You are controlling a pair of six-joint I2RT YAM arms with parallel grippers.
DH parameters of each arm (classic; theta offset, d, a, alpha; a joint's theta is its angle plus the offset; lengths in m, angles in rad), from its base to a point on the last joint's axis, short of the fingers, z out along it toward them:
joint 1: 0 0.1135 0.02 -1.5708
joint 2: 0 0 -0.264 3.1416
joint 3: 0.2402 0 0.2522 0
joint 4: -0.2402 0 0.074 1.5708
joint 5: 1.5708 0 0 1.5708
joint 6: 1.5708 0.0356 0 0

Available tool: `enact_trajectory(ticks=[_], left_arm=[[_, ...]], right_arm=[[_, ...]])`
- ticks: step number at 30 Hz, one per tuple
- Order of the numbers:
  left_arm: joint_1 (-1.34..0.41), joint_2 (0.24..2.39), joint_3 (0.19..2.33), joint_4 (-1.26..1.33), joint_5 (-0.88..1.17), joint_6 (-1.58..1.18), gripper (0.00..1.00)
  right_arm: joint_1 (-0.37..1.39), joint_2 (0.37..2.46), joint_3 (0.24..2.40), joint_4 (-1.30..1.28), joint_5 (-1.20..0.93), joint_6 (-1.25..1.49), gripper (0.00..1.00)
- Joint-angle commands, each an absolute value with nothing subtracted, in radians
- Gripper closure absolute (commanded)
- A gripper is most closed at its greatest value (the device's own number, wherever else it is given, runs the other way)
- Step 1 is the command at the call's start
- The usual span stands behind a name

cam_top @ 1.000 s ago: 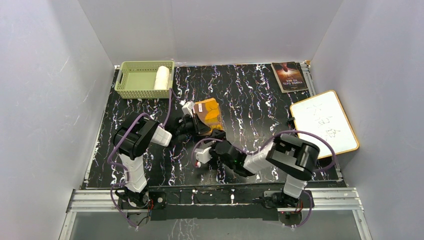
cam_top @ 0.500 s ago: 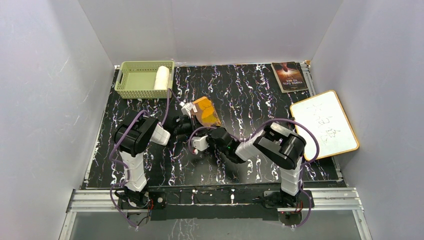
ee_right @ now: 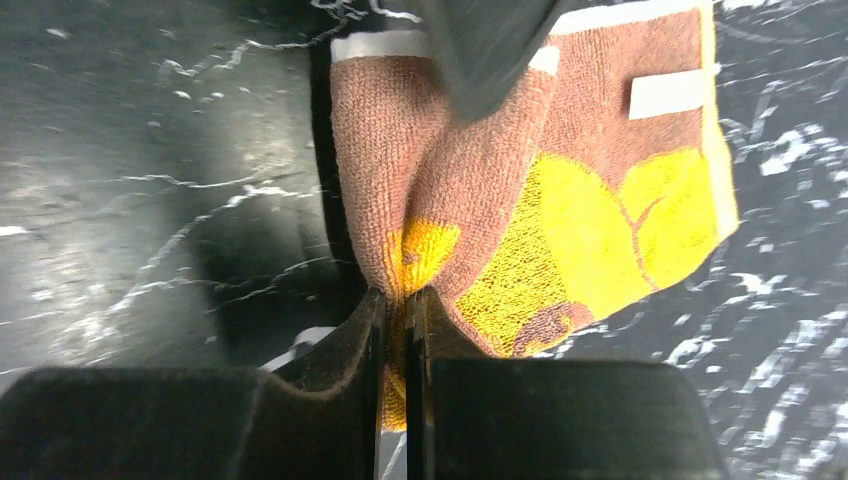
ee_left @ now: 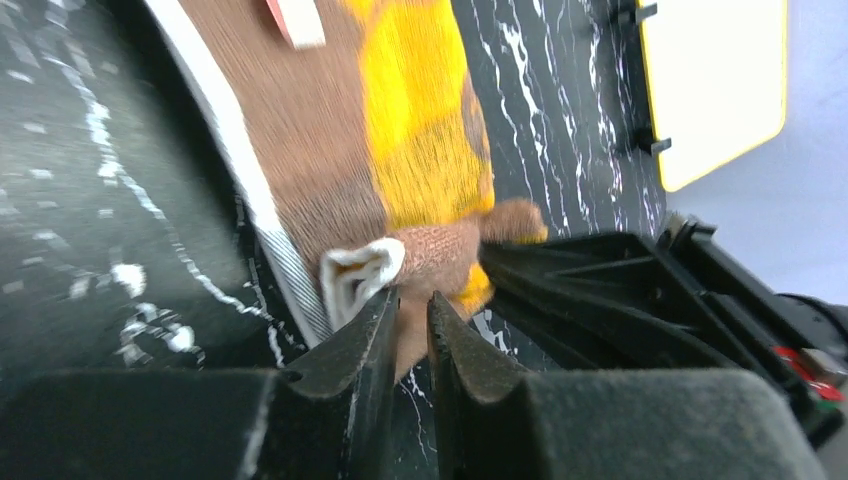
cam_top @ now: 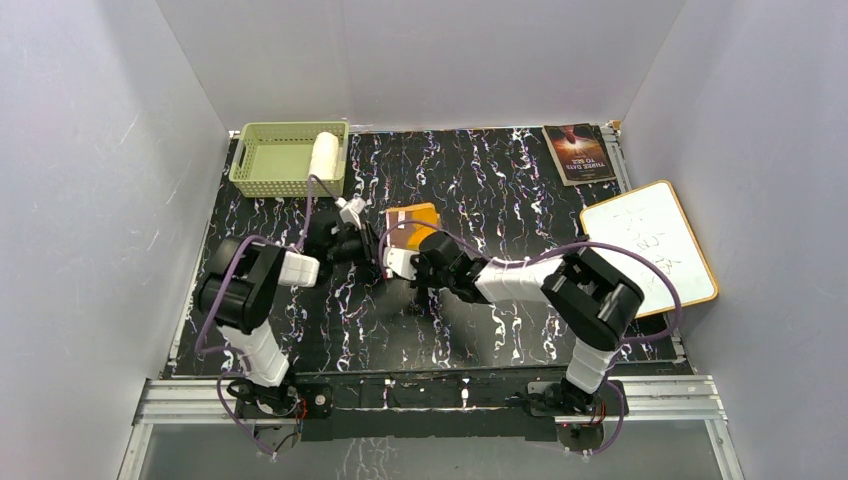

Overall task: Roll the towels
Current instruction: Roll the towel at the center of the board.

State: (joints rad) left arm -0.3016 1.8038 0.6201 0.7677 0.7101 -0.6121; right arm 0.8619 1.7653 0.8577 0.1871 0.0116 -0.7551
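The orange-yellow towel (cam_top: 415,220) with the brown bear face lies bunched at the middle of the black marbled table. My left gripper (cam_top: 368,243) comes at it from the left. In the left wrist view this gripper (ee_left: 410,295) is slightly open just above a brown edge of the towel (ee_left: 420,130). My right gripper (cam_top: 405,247) reaches in from the right. In the right wrist view it (ee_right: 397,295) is shut on a raised yellow fold of the towel (ee_right: 560,220). The cream-white towel (cam_top: 323,155) is rolled and stands in the basket.
The pale green slotted basket (cam_top: 270,160) stands at the back left. A dark book (cam_top: 578,152) lies at the back right, with a framed whiteboard (cam_top: 648,245) on the right edge. Grey walls close in three sides.
The right gripper has turned and shut on the towel's fold. The left arm has drawn slightly left, and the towel has stayed in about the same place.
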Motion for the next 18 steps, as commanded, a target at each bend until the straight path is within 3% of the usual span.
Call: enact_trajectory(ticks=[1,10,18], left_arm=[[-0.265,1.632,0.614,0.594,0.651,-0.546,0.82],[-0.262,1.422,0.565,0.525,0.603,-0.577,0.8],[-0.26,1.262,0.579,0.348,0.568,-0.534,0.77]], right_arm=[[0.867,1.706,0.947,-0.14,-0.131,-0.417,1.0],[0.885,1.619,1.018,-0.299,-0.297,-0.059,1.0],[0.863,1.75,1.225,-0.401,-0.499,0.15,1.0]])
